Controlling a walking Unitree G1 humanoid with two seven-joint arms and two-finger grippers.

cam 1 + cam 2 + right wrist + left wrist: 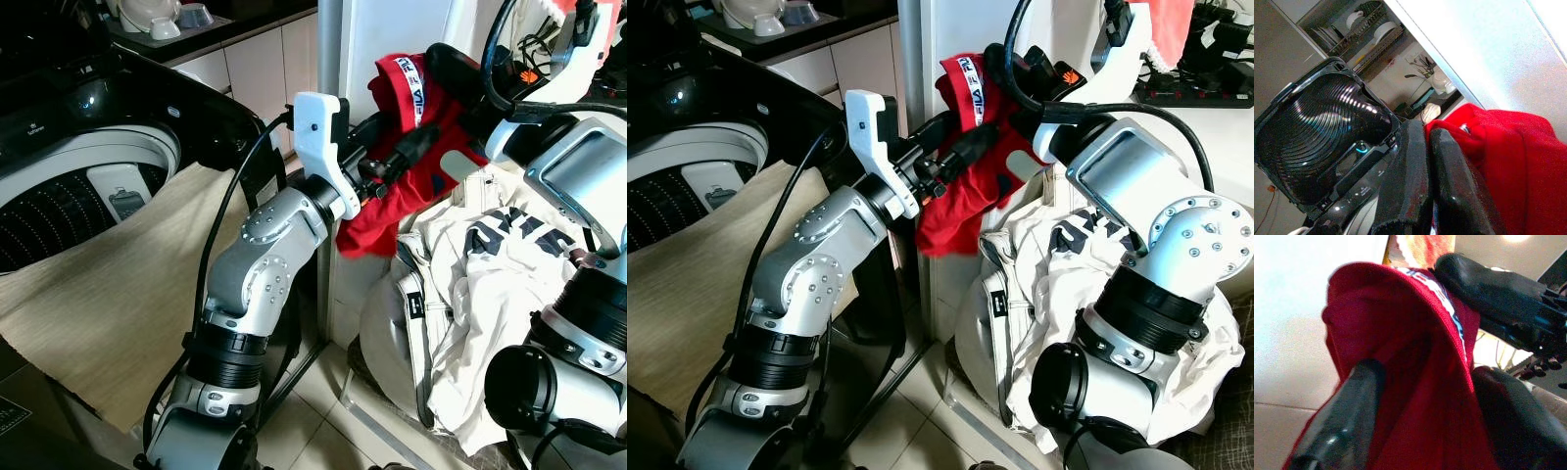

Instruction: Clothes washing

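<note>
Standing open at the left edge of the frame is the top-loading washing machine, its lid raised and a beige cloth draped over its front rim. At upper centre, the left gripper is reaching into a red garment with a white logo band; its jaws are spread with the red fabric lying between them. The garment is hanging in the air just above a pile of white clothes at lower right. The right gripper is meeting the same garment from the upper right, its jaws pressed nearly together beside the red fabric; whether they are pinching it cannot be told.
</note>
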